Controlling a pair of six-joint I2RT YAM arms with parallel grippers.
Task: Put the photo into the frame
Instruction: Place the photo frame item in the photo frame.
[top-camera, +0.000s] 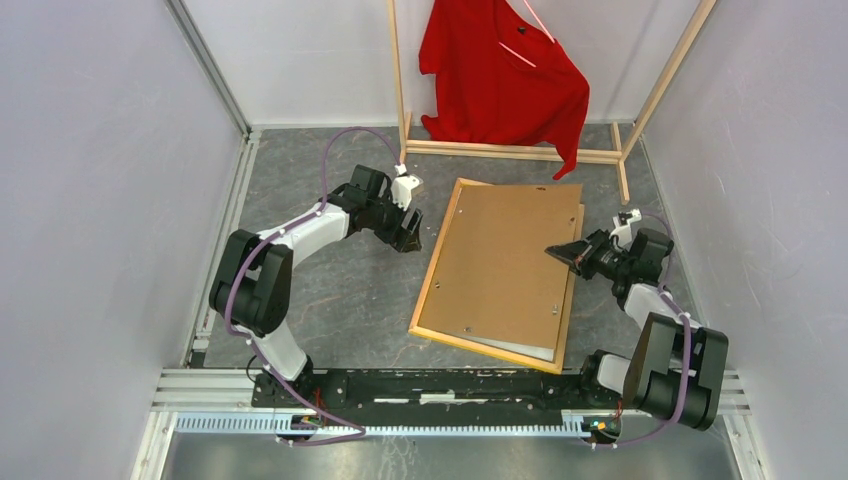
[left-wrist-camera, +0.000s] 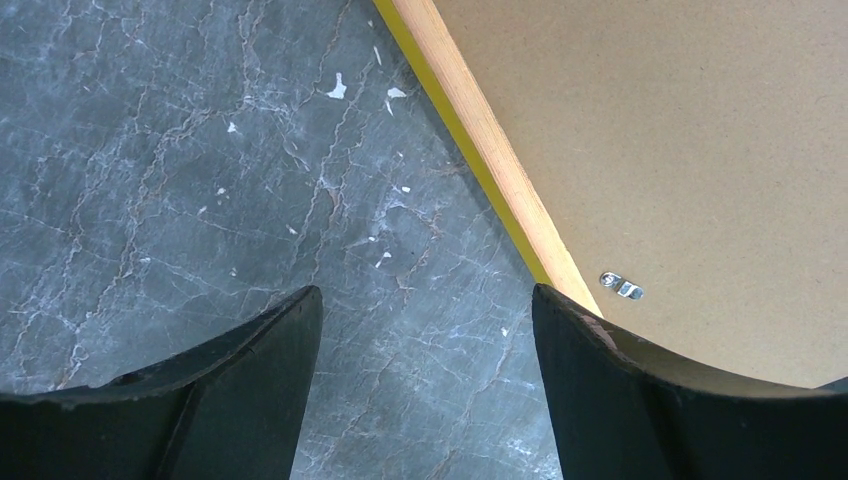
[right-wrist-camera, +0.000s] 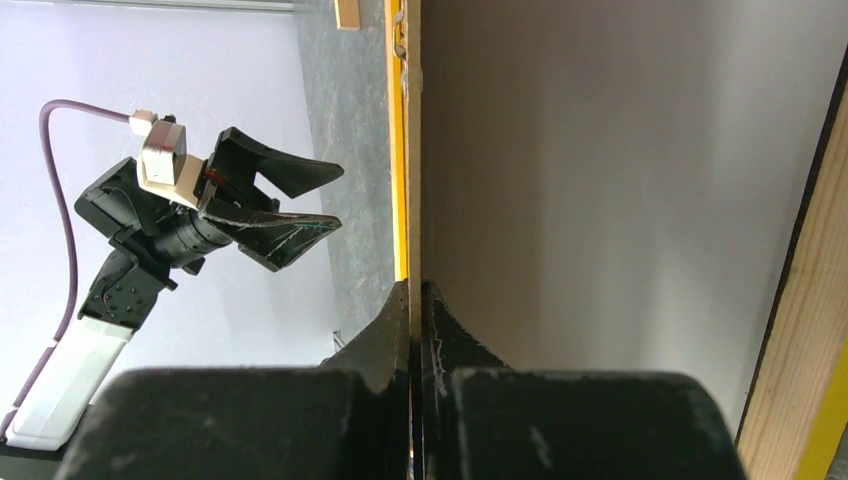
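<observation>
One frame (top-camera: 434, 262) lies face down under one backing board (top-camera: 505, 260). The right gripper (top-camera: 552, 250) pinches the board's edge; the left gripper (top-camera: 408, 240) gapes.

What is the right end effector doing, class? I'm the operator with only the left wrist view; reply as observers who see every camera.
Observer: The right end effector is shut on the right edge of the brown backing board.
Operator: What lies under that board?
Observer: A white strip, likely the photo reverse up, shows past the board's near edge.
Operator: Anything farther back?
Observer: A red shirt hangs on a wooden rack beyond the frame.
</observation>
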